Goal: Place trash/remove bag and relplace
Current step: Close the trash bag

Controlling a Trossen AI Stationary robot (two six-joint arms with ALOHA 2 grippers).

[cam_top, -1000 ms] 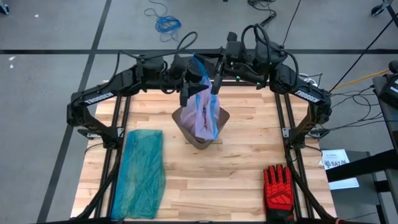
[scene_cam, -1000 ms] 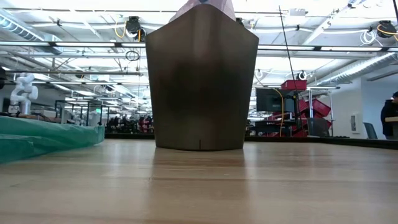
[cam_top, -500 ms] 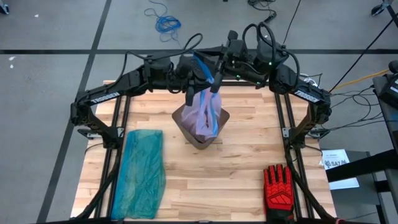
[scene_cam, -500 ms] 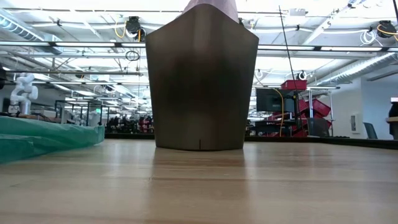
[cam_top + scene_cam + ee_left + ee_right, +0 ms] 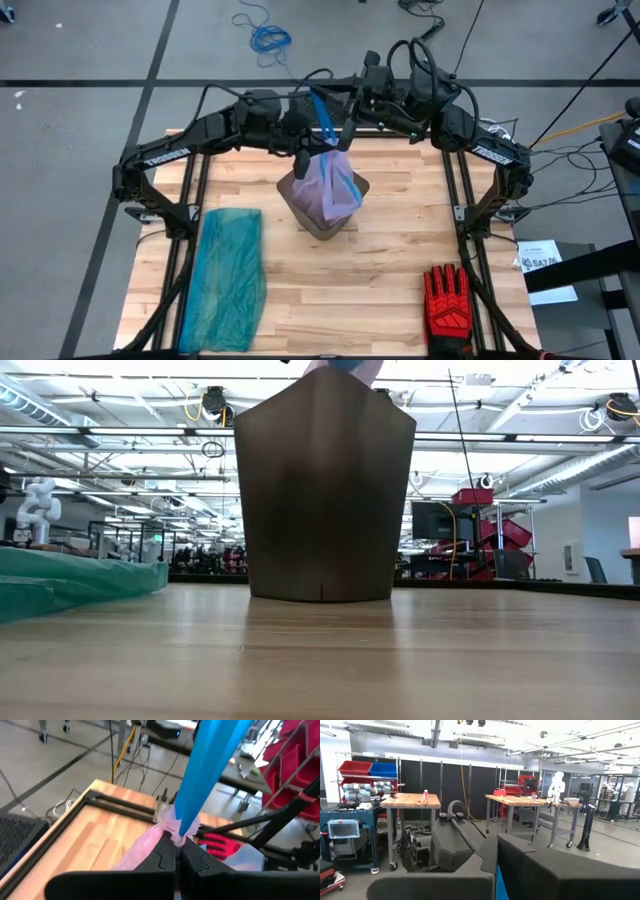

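- Bag (image 5: pixel 330 190): you have the pinkish-lavender liner partly lifted, its lower body still inside the dark brown bin (image 5: pixel 325 222) at the middle of the wooden table (image 5: pixel 400 280), its neck drawn up toward the two grippers at the far edge.
- Largest risk, in my judgement: the thin film tears or stretches at the neck if you pull the two arms apart or hoist too sharply, since the whole load hangs from two small pinch points.
- Next risk: the bin may ride up or tip with the liner if the film clings to its walls; nothing in view holds the bin down.
- Lesser risk: the blue drawstring (image 5: pixel 207 767) could slide through the right gripper (image 5: pixel 350 118), which is clenched on it near the top, dropping that side of the bag.
- Left gripper (image 5: pixel 176 851): the left wrist view shows its fingers clamped on the gathered pink plastic just under the drawstring; the bite looks narrow and could slip.
- Appearance: the liner is translucent and crumpled, bunched to a tight gather at the top, with the drawstring standing up taut as a bright blue band.
- Contents: you cannot confirm the trash from these views; the film hides it.
- Bystanders: a teal-green bag (image 5: pixel 232 275) lies flat to the left, a red-and-black glove (image 5: pixel 447 300) at the near right corner, both well apart from the bin.
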